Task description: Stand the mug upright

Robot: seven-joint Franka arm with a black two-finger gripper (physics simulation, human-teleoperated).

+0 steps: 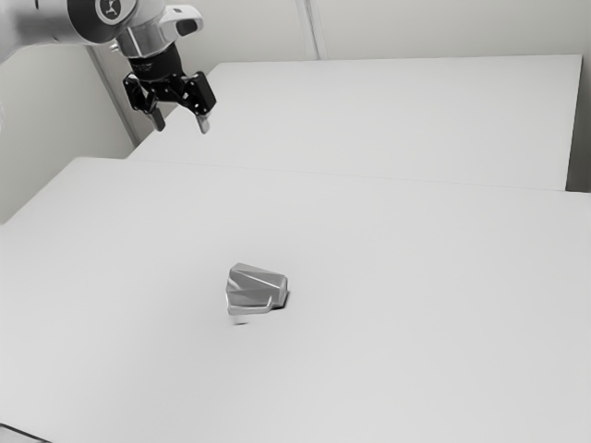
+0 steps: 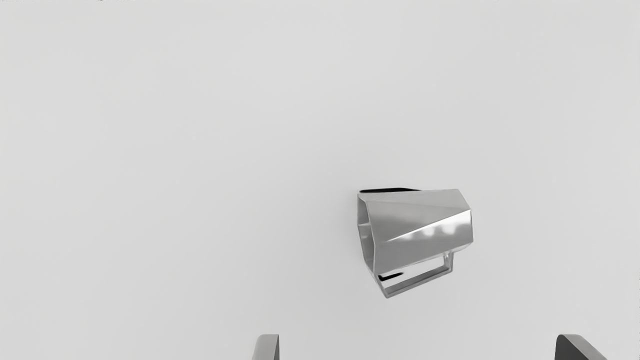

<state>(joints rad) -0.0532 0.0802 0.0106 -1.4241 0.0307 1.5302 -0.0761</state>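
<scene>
Mug (image 2: 417, 230) is lying on its side on the surface (image 1: 416, 295), below and to the exterior view's right of the gripper (image 1: 181, 128), its long axis running roughly along the line between the parted fingers (image 2: 268, 348).

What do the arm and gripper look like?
Glossy pale-grey rounded arm with a dark round badge bearing a light symbol. Black angular two-finger gripper, pale bolt-like dots on its body; slim grey fingers.
</scene>
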